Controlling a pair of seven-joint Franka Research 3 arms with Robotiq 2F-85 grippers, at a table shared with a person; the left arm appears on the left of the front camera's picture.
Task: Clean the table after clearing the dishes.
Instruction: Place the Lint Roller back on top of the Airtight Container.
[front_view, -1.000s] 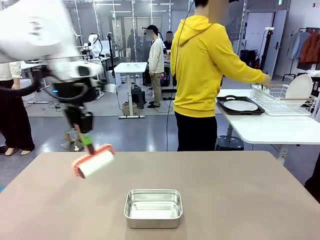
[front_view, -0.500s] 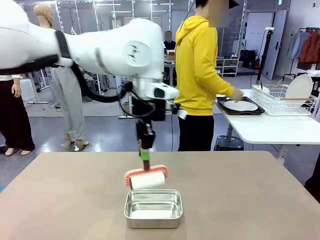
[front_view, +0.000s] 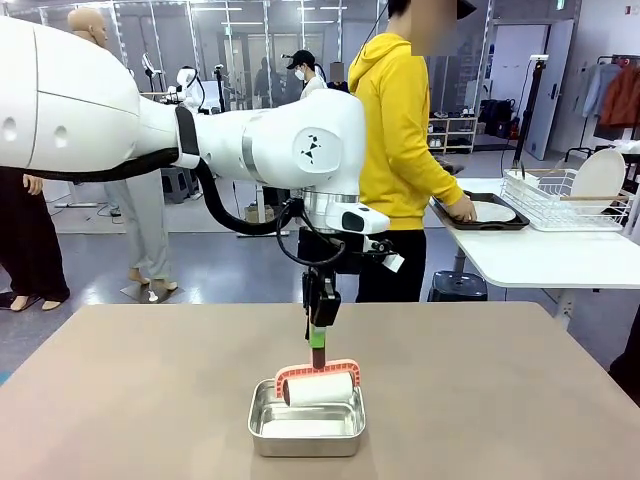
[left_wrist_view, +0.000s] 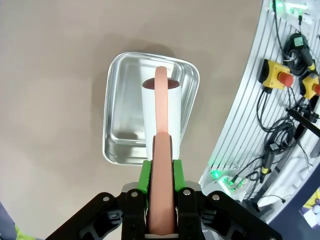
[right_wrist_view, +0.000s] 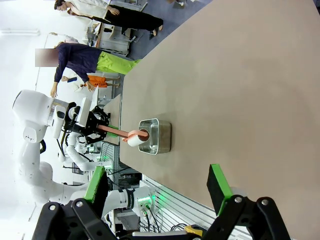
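Near the counter's (front_view: 120, 400) front edge sits the steel pan (front_view: 306, 420). The roller (front_view: 320, 387) hangs straight above it, axis left-right, handle clamped in the left pincer (front_view: 319, 335). The right pincer (right_wrist_view: 157, 192) stands apart, empty. Far right, the dishes (front_view: 482, 211) rest on the white table (front_view: 540, 255).

A square shiny steel pan (front_view: 306, 422) sits under a white roller with coral-pink frame (front_view: 319, 384), which perhaps hovers just above it.

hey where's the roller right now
In the front view the roller sits near the table's middle, held by the left tool, its white drum at the far rim of the steel pan.
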